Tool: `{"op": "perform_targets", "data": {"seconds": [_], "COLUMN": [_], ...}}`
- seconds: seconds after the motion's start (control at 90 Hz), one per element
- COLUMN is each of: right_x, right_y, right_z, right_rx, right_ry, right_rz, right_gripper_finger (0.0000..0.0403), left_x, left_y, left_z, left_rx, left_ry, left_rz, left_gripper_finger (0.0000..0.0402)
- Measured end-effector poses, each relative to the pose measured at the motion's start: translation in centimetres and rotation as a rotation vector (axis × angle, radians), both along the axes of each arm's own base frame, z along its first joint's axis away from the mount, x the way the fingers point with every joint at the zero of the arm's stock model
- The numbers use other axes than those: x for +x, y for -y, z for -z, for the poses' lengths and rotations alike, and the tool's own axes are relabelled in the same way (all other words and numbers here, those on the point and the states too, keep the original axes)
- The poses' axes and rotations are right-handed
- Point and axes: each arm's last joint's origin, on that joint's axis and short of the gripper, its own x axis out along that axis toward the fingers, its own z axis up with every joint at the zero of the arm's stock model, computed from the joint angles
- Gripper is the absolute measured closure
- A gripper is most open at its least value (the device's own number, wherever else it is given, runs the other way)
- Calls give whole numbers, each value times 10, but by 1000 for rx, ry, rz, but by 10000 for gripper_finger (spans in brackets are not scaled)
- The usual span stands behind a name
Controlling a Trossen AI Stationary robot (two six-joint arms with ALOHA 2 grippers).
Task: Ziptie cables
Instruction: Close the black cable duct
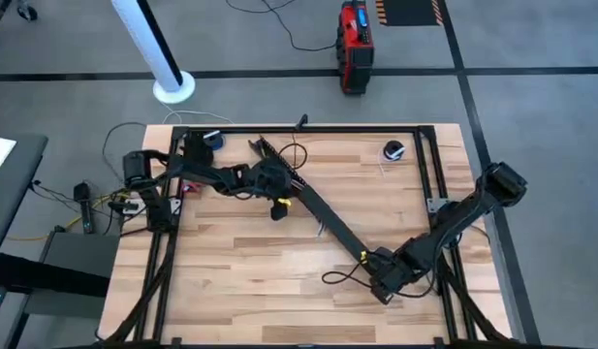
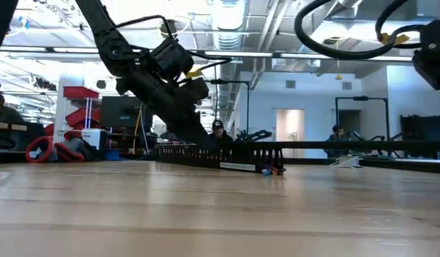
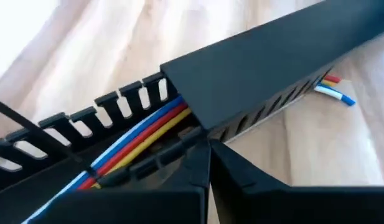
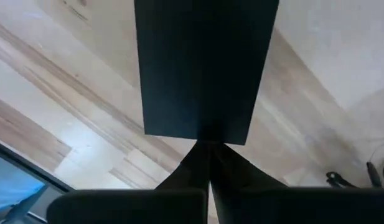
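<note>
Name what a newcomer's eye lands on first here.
A long black slotted channel runs diagonally across the wooden table, with the left gripper at its upper end and the right gripper at its lower end. The left wrist view shows blue, red and yellow cables inside it.

left arm: dark, nearly black, built of chunky jointed segments with rounded housings; black cable loops run along it
left arm wrist: bulky black block with a small yellow patch at its end; yellow also shows beside the wrist in the low view
left gripper: two matte black fingers, flat-sided and tapering to narrow tips
right arm: same dark finish, slim straight links between thick cylindrical joints
right arm cabling: thick black hose curving in a loop, with a yellow tag near it
right gripper: two matte black wedge-shaped fingers on a broad dark base
</note>
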Motion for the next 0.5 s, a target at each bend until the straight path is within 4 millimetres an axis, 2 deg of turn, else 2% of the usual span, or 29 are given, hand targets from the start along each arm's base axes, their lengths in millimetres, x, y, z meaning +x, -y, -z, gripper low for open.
{"op": "perform_targets", "data": {"seconds": [0.189,0.5], "right_x": [1,4], "right_y": [2,6], "right_z": [0,0], "right_rx": [-2,-9], "right_ry": [2,5], "right_rz": [-6,-8], "right_gripper_finger": [403,403], "left_x": [-3,-4], "left_y": [-10,-21], "left_z": [13,13], "left_rx": [-25,-30], "left_ry": [-48,-30], "left_rz": [-73,-128], "left_gripper_finger": [401,401]}}
